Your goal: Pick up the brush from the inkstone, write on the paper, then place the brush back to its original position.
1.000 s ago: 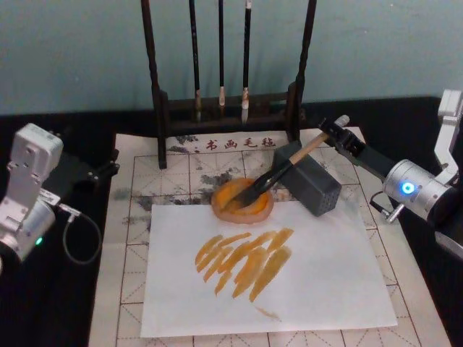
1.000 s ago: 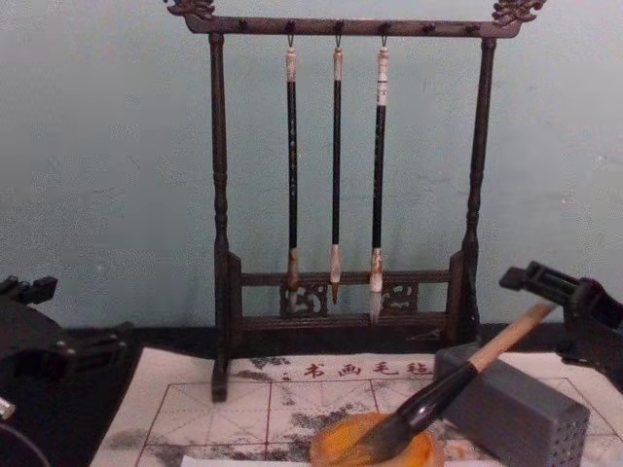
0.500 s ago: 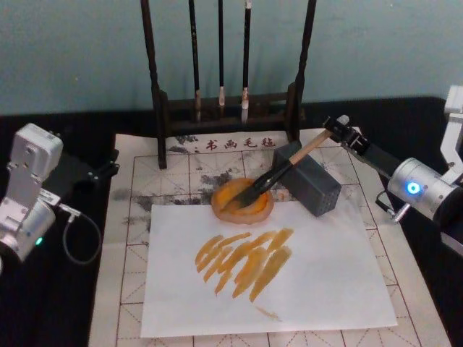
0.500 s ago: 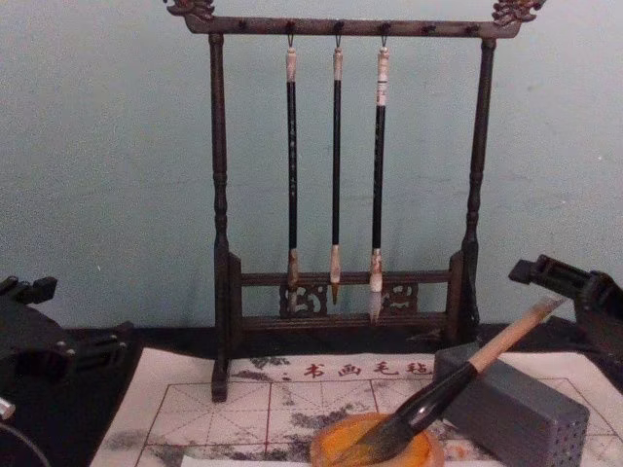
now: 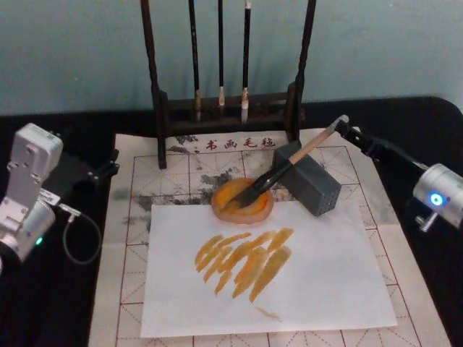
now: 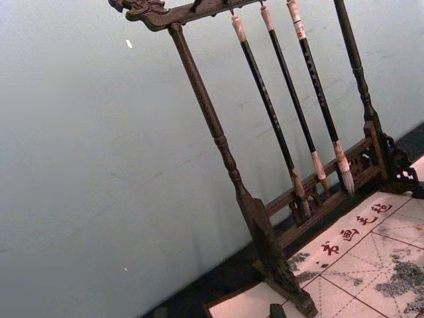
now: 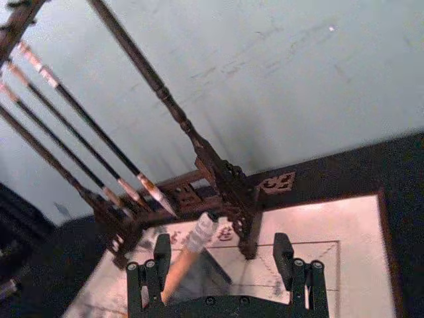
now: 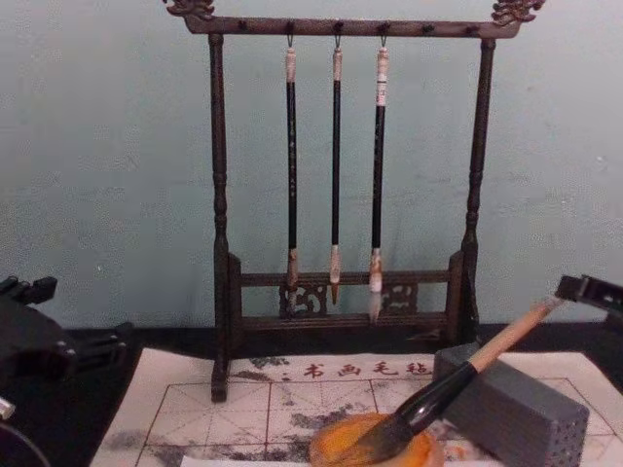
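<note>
Head view first: I see the brush (image 5: 278, 171) lying with its bristles in the inkstone (image 5: 242, 200) and its handle propped on a grey block (image 5: 309, 178), orange strokes already on the paper (image 5: 318, 275); so I judge the writing done and the brush returned. My right gripper (image 5: 352, 136) sits just off the handle's white cap, holding nothing. The left gripper (image 5: 108, 163) is parked at the tabletop's left side; its fingers are open. Right wrist view: my fingers (image 7: 156, 268) stand apart, the handle tip near one of them. Chest view: the handle leans free. Next I need only a clean retreat without nudging that cap.
</note>
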{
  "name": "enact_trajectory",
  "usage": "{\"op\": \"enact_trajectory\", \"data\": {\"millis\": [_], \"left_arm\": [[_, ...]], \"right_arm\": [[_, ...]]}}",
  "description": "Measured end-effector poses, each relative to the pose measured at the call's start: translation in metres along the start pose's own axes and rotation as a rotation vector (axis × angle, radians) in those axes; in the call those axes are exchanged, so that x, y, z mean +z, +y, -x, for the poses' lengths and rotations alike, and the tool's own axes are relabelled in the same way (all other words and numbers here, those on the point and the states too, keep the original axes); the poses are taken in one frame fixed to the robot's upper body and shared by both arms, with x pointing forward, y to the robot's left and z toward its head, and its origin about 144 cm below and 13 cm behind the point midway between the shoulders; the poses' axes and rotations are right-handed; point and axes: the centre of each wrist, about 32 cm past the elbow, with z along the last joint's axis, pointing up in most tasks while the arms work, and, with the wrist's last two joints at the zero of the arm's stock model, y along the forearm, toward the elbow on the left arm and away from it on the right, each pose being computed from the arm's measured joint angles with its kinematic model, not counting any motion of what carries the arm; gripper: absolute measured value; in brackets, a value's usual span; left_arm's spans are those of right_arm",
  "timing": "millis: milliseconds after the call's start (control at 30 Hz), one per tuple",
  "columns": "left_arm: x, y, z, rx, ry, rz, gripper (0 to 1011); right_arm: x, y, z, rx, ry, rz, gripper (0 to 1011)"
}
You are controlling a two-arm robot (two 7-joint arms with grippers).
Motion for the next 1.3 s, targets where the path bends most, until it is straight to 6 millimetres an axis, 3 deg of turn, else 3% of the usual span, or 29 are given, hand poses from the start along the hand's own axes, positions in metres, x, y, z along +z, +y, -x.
{"op": "enact_trajectory", "data": {"millis": [500, 1300], "left_arm": [[0.000, 0.000, 0.000, 0.000, 0.000, 0.000, 1001], [0.000, 0.000, 0.000, 0.000, 0.000, 0.000, 1001]], "right_arm": [[-0.018, -0.011, -0.010, 0.006, -0.317, 0.060, 1002], [-0.024, -0.006, -0.010, -0.026, -0.324, 0.029, 1003]]}}
